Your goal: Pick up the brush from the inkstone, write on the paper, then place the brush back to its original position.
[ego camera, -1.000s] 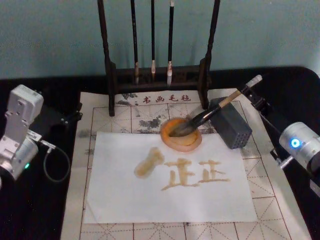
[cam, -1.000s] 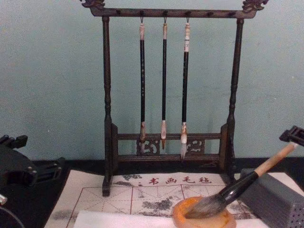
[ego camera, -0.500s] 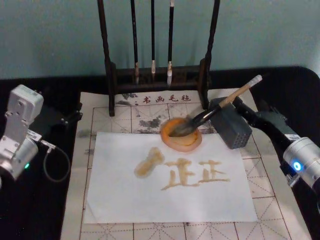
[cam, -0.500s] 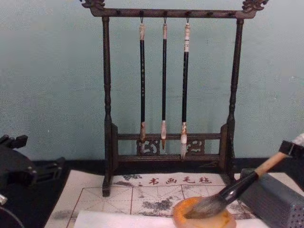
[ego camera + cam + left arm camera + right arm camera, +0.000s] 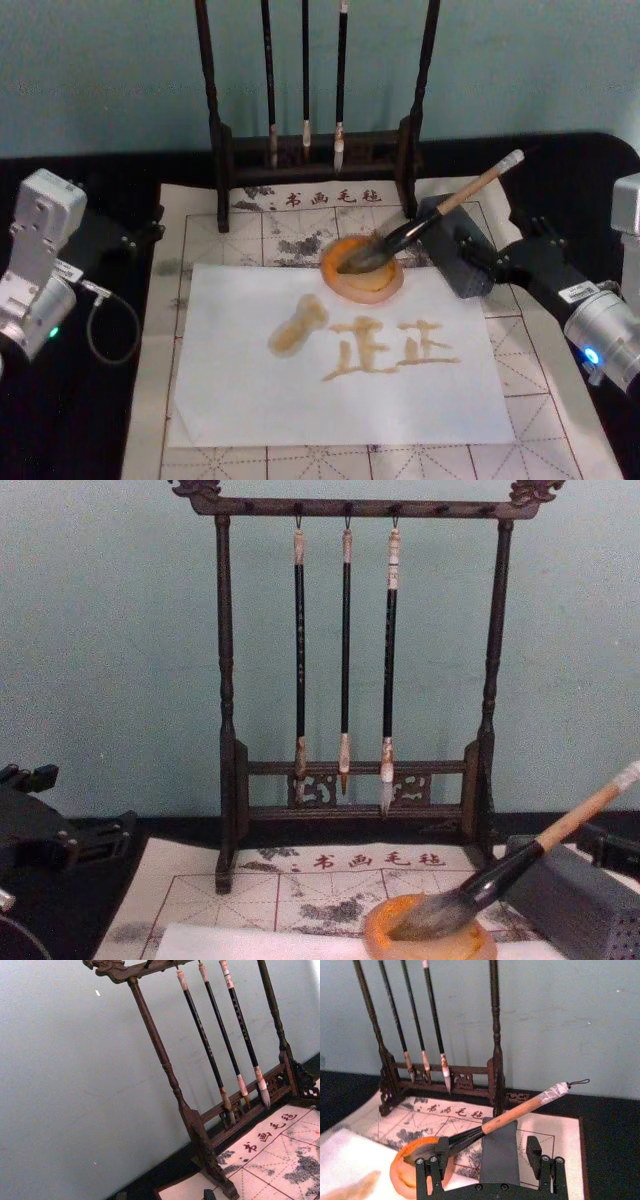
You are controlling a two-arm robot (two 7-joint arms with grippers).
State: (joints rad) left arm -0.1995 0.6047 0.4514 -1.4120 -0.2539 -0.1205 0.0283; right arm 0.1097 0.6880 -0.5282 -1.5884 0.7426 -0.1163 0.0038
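Nearest the robot lies the paper [image 5: 340, 350], a white sheet on the gridded felt mat [image 5: 200, 235] that covers the middle of the bench [image 5: 80, 420]; amber strokes already mark its centre. It is thin and limp, and wet where inked, so any drag across it would likely wrinkle or tear it.

At the paper's far edge sits the inkstone [image 5: 362, 268], a small orange dish. The brush [image 5: 430, 222] rests with its grey tuft in the dish, and its shaft leans up and away toward the bench's right side, propped across the grey perforated block [image 5: 462, 248] just beside the dish. I judge the brush light and stiff along the handle but soft and ink-laden at the tuft. The glossy black lower shaft looks slippery, so the tan wooden stretch above the block is the better place to grip, clear of the bristles. The dish is small and could slide if the brush is pulled sideways.

The right claw [image 5: 490, 1170] hovers near the block with its fingers spread, holding nothing. The left arm [image 5: 35, 265] is parked at the bench's left edge; its claw stands open and empty.

Farthest back stands the dark wooden rack [image 5: 350, 680] with three thin brushes [image 5: 345, 660] hanging from it.
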